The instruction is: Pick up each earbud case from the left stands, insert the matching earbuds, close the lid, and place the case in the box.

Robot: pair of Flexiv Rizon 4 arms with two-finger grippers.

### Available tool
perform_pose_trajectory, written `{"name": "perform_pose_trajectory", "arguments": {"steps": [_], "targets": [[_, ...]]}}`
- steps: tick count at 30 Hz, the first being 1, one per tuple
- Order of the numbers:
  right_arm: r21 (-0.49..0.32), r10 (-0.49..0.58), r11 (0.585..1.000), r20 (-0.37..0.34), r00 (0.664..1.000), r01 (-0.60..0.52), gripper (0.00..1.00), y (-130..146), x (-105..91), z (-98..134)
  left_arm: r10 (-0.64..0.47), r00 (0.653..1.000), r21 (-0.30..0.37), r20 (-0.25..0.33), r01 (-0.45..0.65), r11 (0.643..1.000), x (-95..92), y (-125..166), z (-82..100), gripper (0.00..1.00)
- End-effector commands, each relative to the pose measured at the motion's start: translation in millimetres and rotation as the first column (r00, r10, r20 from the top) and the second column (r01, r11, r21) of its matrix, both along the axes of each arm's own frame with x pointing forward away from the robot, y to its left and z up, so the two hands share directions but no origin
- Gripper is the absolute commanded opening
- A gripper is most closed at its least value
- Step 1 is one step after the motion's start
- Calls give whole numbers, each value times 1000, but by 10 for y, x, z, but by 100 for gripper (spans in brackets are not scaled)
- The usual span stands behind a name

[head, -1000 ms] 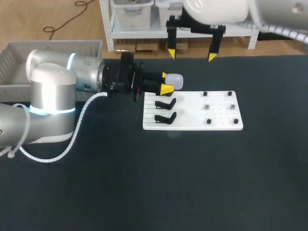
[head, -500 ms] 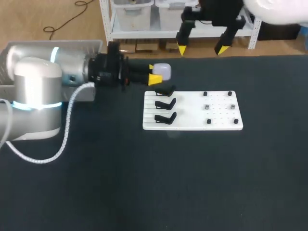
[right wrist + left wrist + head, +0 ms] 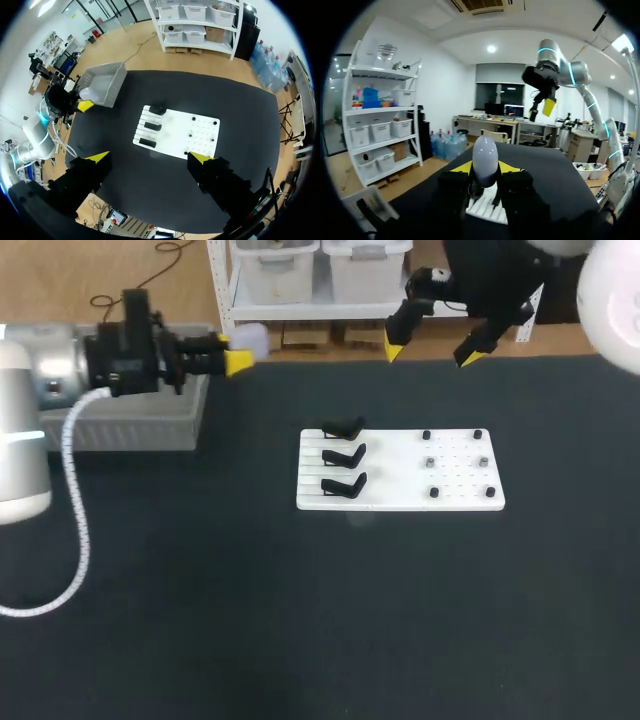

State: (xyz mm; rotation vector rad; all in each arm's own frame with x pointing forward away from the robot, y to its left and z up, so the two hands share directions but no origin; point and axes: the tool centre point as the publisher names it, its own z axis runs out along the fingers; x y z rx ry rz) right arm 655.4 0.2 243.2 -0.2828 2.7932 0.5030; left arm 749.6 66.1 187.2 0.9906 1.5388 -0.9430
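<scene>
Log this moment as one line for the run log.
left pincer: shut on earbud case, near box | right pincer: open, empty, held high | stands: three, all empty

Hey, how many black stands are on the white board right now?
3 stands, in a column at the left end of the board: far stand, middle stand, near stand. None seems hidden.

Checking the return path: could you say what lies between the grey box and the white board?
Only bare black table lies between box and board, per the head view.
</scene>
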Motion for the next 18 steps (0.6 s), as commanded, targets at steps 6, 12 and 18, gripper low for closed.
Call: {"name": "perform_pose_trajectory", "arguments": {"steps": [6,12,18], "targets": [[24,-35,999,93,995,33,100,-13,-38,-16,362,928,196,86,-372,907,386,965,-182,0],[24,-35,999,93,995,33,100,-13,-38,-16,491,867,277,88,-495,824,794,1549,-428,0],[24,-35,999,93,995,33,100,-13,-38,-16,560,826,302,67,-552,777,1085,1967,-650,0]]}}
